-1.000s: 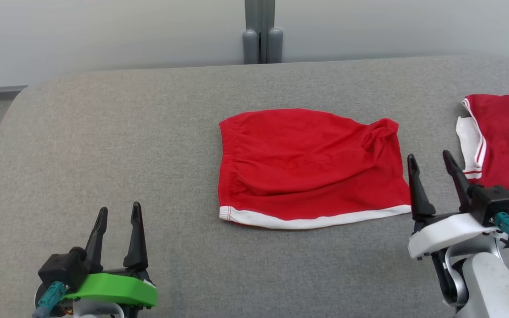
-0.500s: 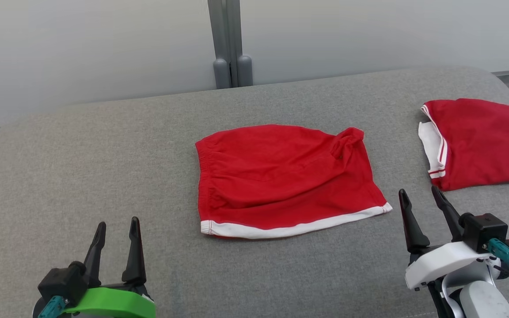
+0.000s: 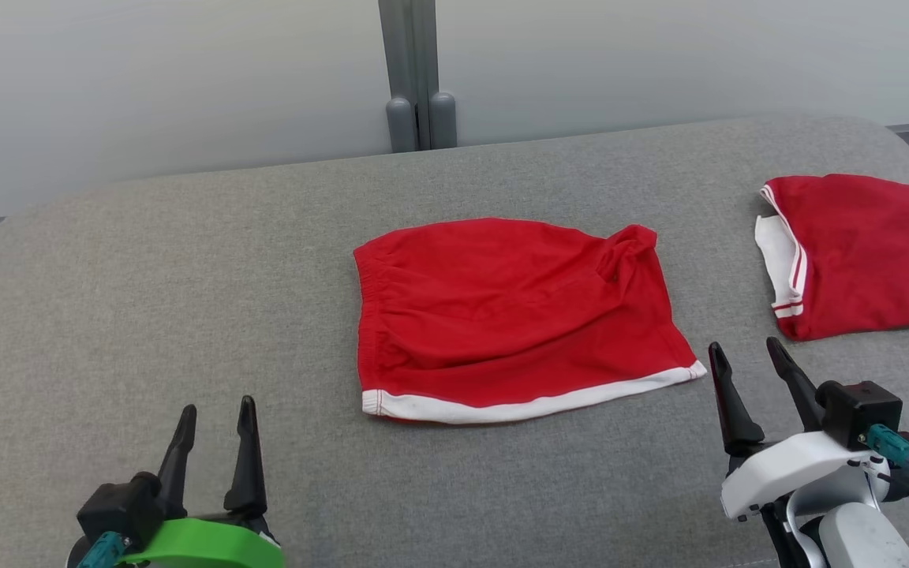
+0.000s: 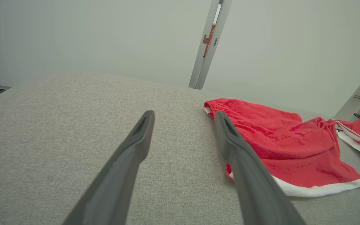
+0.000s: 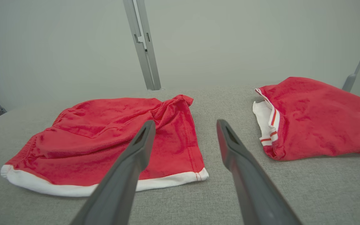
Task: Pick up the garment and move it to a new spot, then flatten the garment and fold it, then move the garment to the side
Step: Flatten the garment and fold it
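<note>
Shorts [image 3: 518, 315], red with white hem, lie flat on the bench [image 3: 186, 276] in the head view, with the left end effector [image 3: 218, 404] and right end effector [image 3: 742, 344] both open and empty. Left wrist view: shorts right of the fingers [image 4: 136, 150]. Right wrist view: shorts left, 2nd garment [image 5: 311, 118] right, apart.

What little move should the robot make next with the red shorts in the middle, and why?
Probably ease the right gripper forward to the near right corner of the red shorts, by the white hem. It and the left gripper are open, holding nothing, and that corner lies nearest the right one.
</note>
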Motion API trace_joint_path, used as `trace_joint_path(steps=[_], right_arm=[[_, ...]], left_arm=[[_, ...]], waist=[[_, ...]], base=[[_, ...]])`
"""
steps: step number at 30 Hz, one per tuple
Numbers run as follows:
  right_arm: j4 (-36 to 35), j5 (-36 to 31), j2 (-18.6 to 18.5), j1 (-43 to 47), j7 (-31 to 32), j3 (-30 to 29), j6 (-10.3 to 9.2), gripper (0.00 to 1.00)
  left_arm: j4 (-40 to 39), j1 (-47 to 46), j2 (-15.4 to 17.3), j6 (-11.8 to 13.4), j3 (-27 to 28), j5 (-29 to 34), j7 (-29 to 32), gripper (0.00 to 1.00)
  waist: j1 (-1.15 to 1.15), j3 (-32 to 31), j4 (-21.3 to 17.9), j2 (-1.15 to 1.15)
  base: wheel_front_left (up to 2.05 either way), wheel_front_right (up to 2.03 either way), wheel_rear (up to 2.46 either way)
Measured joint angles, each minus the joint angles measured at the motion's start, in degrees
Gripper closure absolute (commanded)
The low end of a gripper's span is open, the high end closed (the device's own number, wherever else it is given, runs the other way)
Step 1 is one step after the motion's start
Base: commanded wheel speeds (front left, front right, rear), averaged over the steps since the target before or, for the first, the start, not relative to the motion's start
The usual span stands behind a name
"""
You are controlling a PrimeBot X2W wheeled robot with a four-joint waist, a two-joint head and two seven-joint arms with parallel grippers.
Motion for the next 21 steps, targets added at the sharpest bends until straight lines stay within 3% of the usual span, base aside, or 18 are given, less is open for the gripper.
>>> trace_joint_path(steps=[6, 14, 21], right_arm=[[4.14, -0.64, 0.18, -3.01, 4.99, -1.55, 0.00, 0.00], [12.61, -1.27, 1.15, -11.96, 13.79, -4.03, -0.01, 0.00], [20.78, -1.26, 1.23, -18.59, 17.59, -3.67, 0.00, 0.00]], left_arm=[[3.32, -1.18, 0.01, -0.01, -4.81, -0.63, 0.00, 0.00], [14.89, -11.57, -0.04, -0.08, -14.19, -4.59, 1.72, 0.00], [24.16, -19.16, -0.04, 0.73, -20.38, -7.68, 4.48, 0.00]], waist=[[0.00, 0.78, -0.10, 0.00], [0.00, 4.39, 0.05, 0.00], [0.00, 8.91, 0.36, 0.00]], base=[[0.00, 0.00, 0.00], [0.00, 0.00, 0.00], [0.00, 0.00, 0.00]])
